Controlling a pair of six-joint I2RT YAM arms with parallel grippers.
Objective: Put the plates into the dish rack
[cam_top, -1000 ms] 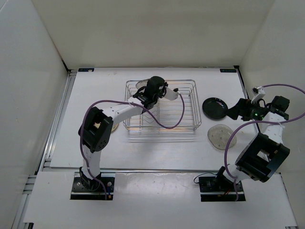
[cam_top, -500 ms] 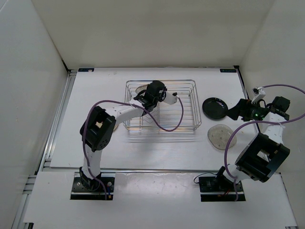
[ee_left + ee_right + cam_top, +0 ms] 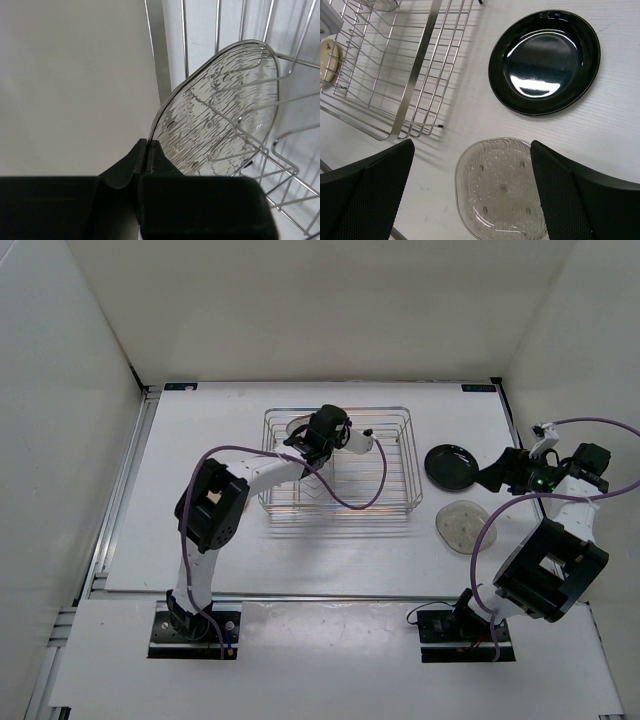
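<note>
My left gripper [image 3: 318, 432] is inside the dish rack [image 3: 395, 502], near its back left corner. It is shut on the rim of a pale translucent plate [image 3: 220, 115], which stands tilted among the rack's wires [image 3: 161, 75]. My right gripper [image 3: 492, 476] is open and empty, and hovers at the right of the table. In the right wrist view the glossy black plate [image 3: 545, 60] lies flat ahead, and the second translucent plate [image 3: 500, 192] lies flat between the open fingers [image 3: 590, 200]. The tan plate [image 3: 327, 60] shows beyond the rack's far side.
The silver wire rack [image 3: 415, 75] fills the upper left of the right wrist view, a hand's width from the two flat plates. White walls enclose the table on three sides. A purple cable droops from the left wrist over the rack [image 3: 375, 485].
My left gripper has shifted slightly within the rack with the translucent plate in it, and the left elbow has swung a little to the right. The right arm has not moved.
</note>
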